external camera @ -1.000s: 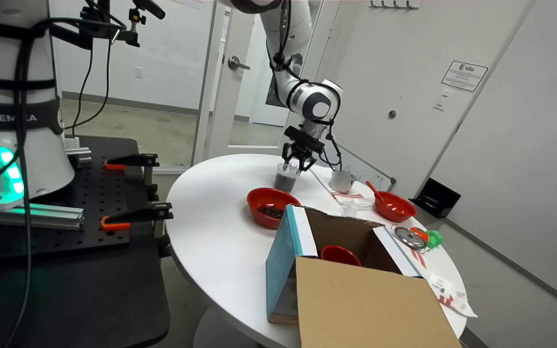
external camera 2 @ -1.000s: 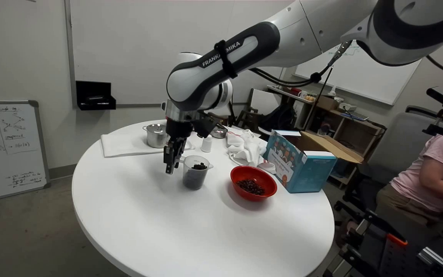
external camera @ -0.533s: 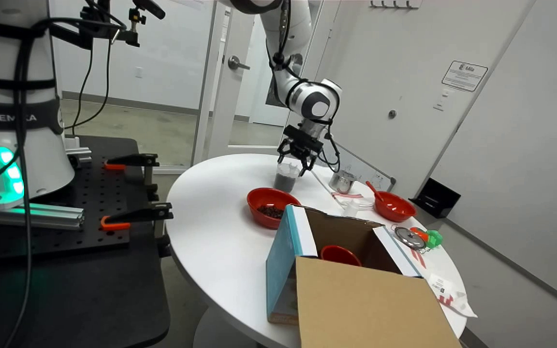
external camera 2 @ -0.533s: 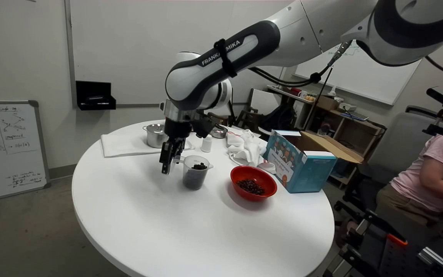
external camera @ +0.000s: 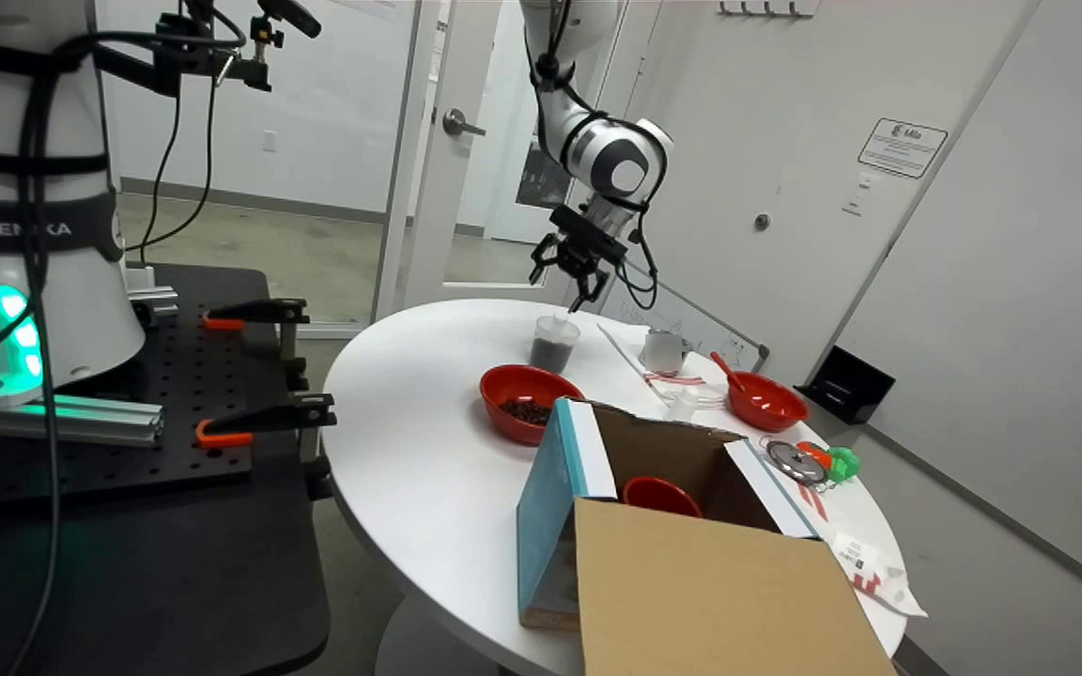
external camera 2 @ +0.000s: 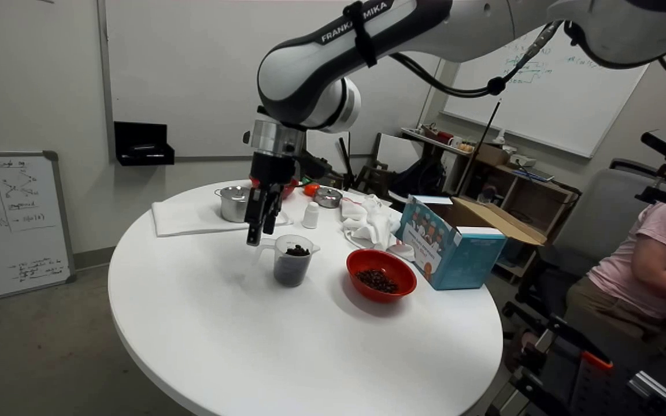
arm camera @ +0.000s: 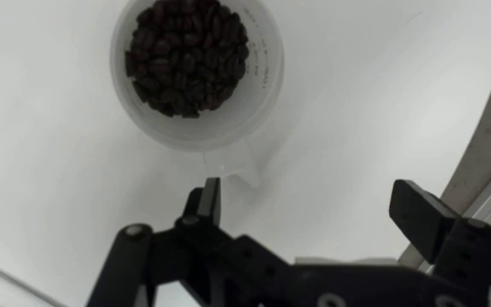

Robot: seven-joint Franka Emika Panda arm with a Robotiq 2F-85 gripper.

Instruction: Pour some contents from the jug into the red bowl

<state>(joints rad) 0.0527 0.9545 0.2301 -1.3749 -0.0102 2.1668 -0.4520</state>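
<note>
Wrist view: your gripper (arm camera: 309,198) stands wide, empty, near the jug (arm camera: 218,125); exterior views show beans (external camera 2: 376,281) in the red bowl (external camera 2: 388,260), so pouring seems done, only retreat left.

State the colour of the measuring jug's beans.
The beans are blackish brown, clearest in the wrist view.

Both exterior views share the round bench (external camera 2: 252,346), facing across it from different sides; the wrist view looks down, close above the measuring jug (arm camera: 215,128).
</note>
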